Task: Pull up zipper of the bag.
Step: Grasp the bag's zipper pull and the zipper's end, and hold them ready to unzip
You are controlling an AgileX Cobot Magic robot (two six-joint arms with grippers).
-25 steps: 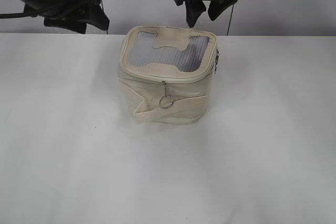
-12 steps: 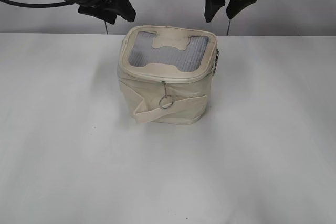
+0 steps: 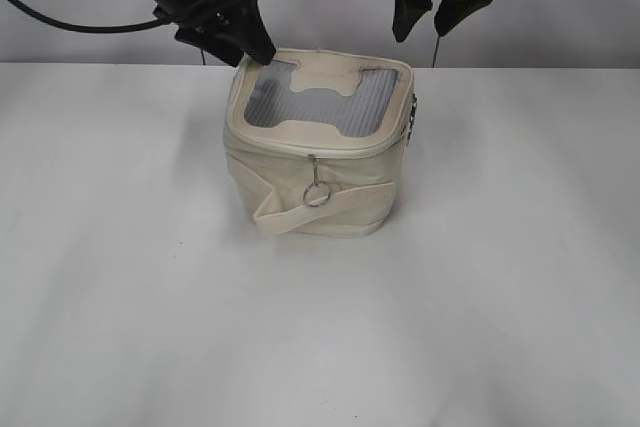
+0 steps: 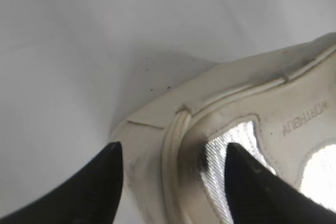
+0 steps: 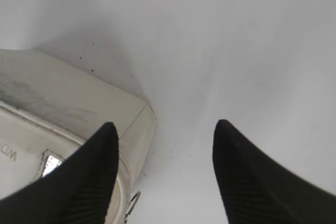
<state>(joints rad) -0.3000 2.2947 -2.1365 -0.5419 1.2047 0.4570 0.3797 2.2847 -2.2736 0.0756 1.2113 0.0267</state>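
- A small boxy cream fabric bag (image 3: 318, 142) sits on a plain white surface (image 3: 130, 277), a little behind the middle, with its grey mesh top panel (image 3: 320, 99) facing up.
- A thin cream zipper (image 3: 300, 150) runs around the lid rim. One silver slider with a ring pull (image 3: 316, 193) hangs at the front; a second bit of metal shows at the right rim (image 3: 411, 112), too small to read clearly.
- A wide cream strap (image 3: 300, 209) wraps the front, just below the ring.
- The bag looks light and soft, so it will probably slide or buckle unless one arm steadies it. The ring pull looks like the best place to take hold, though it is thin and likely slippery.
- The left pincer (image 3: 247, 44) is at the bag's back left corner, released, holding nothing; the wrist view shows its tips (image 4: 247, 182) straddling that corner.
- The right pincer (image 3: 427, 12) hangs above the back right corner, also spread wide and empty.
- Nothing else lies on the surface. The strap sits close under the ring and may crowd a grasp there.
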